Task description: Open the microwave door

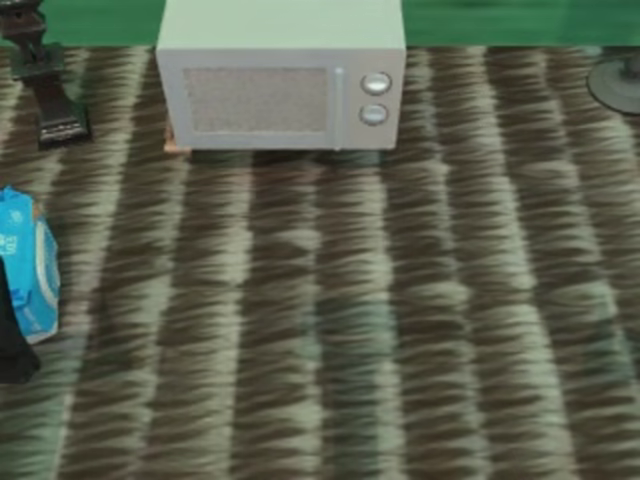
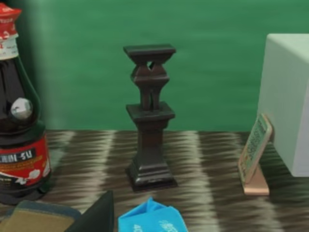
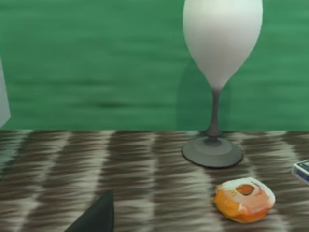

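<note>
The pale mint-white microwave (image 1: 280,75) stands at the back middle of the table, its front facing me. The microwave door (image 1: 255,100), with a grey speckled window, lies flush with the front, and two silver knobs (image 1: 375,98) sit to its right. My left gripper (image 1: 12,345) is parked at the table's left edge, far from the microwave, and only a dark part of it (image 2: 99,217) shows in the left wrist view. The microwave's side (image 2: 287,96) shows there too. My right gripper (image 3: 96,215) is outside the top view; its wrist view shows one dark tip.
A dark wooden stand (image 1: 45,85) is at the back left, with a sauce bottle (image 2: 17,111) near it. A blue pack (image 1: 28,265) lies beside my left arm. A small card on a holder (image 2: 256,154) leans by the microwave's left corner. A wine glass (image 3: 219,72) and an orange packet (image 3: 245,199) are at the right.
</note>
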Tool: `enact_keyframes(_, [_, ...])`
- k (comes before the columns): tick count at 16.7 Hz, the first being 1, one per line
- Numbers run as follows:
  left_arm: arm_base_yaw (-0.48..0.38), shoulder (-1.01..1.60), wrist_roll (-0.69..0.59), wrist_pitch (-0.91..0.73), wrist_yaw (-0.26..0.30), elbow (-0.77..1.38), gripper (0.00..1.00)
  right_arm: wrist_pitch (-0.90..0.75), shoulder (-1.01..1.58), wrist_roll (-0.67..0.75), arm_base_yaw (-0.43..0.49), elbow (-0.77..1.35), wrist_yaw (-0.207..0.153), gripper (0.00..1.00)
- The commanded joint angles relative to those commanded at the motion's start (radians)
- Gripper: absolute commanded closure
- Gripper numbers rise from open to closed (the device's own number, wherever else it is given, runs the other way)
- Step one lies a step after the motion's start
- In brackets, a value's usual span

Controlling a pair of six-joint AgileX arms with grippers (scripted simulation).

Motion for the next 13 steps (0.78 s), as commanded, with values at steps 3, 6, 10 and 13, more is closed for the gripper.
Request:
enact_keyframes(3, [-0.003,0.007,0.0,-0.007,-0.001,0.006,0.0,0.0,0.0,0.0,0.0,0.0,0.0,0.0])
enact_keyframes(6, [-0.026,0.075,0.002,-0.066,-0.007,0.067,0.0,0.0,0.0,0.0,0.0,0.0,0.0,0.0])
enact_keyframes(10, [-0.088,0.262,-0.014,-0.213,-0.027,0.265,0.0,0.0,0.0,0.0,0.0,0.0,0.0,0.0])
enact_keyframes(13, [-0.153,0.457,-0.05,-0.341,-0.047,0.497,0.0,0.0,0.0,0.0,0.0,0.0,0.0,0.0])
